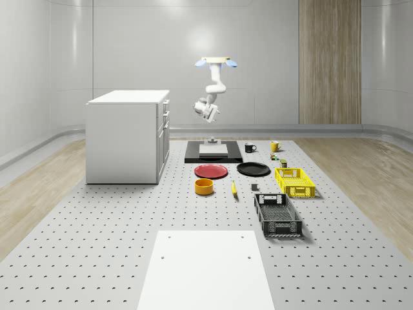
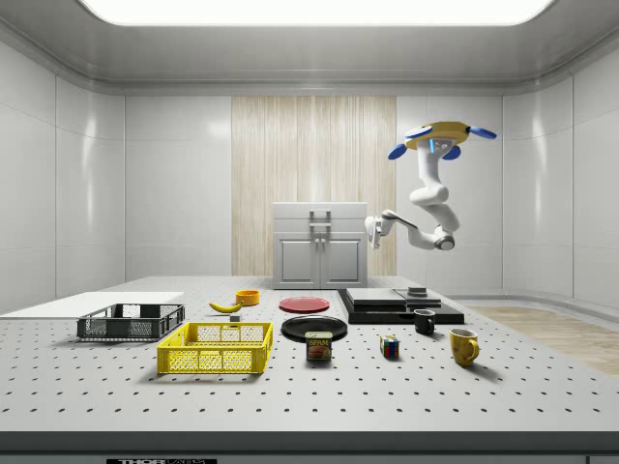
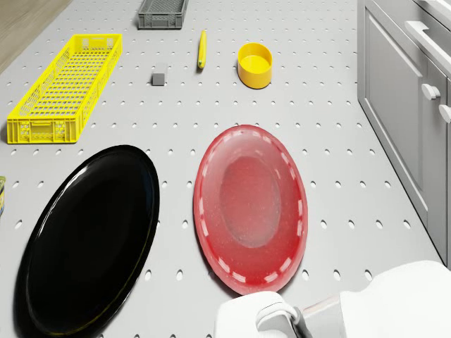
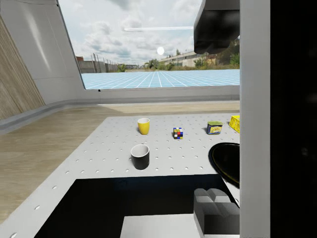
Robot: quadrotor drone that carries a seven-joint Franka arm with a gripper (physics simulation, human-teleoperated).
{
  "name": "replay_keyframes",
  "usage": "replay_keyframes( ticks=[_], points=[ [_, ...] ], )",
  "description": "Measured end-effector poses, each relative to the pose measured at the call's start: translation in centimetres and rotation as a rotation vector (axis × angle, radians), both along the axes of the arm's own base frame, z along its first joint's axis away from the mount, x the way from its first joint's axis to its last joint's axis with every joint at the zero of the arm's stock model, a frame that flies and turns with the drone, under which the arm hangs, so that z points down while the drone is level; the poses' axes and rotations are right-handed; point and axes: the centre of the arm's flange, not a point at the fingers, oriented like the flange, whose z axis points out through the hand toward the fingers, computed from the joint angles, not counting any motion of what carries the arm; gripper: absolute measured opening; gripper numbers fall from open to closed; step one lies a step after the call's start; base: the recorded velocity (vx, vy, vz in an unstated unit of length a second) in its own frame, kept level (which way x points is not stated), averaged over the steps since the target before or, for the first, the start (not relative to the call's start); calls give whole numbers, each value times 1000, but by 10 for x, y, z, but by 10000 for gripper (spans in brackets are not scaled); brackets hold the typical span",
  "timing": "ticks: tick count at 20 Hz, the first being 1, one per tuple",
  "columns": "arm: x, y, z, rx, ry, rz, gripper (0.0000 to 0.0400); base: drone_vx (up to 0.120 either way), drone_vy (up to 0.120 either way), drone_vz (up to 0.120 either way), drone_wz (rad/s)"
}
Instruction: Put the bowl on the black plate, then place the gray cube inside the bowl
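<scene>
yellow bowl [image 1: 204, 186] upright on the perforated bench [image 1: 97, 258], near the red plate [image 1: 211, 171] and well apart from the black plate [image 1: 253, 169], which lies just beside the red plate. gray cube [image 3: 159, 74] on the bench between the banana [image 3: 201, 48] and the yellow crate [image 3: 65, 88]; a dark crate [image 1: 277, 215] sits beyond. drone [image 2: 444, 136] hovering above the black platform [image 1: 213, 152] at the bench's far end, near the white cabinet [image 1: 126, 135]. arm bent downward, tool [image 1: 205, 110] held in mid-air, touching nothing; its finger spacing cannot be told, being apparently turned from the cameras. black mug [image 4: 140, 156], yellow mug [image 4: 143, 126], puzzle cube [image 4: 178, 133] and tin [image 4: 214, 128] stand nearby.
</scene>
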Motion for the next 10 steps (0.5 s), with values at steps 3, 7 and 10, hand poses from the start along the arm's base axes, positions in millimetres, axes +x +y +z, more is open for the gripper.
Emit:
replay_keyframes(
  ticks=[3, 7, 10],
  points=[
    [1, -26, -24, -358, 1, -13, 400, 120, -80, -120, 0],
    [1, -51, -36, -642, 5, -21, 400, 120, -120, -120, 0],
    [1, -62, -39, -758, 7, -24, 400, 120, -67, -107, 0]
  ],
)
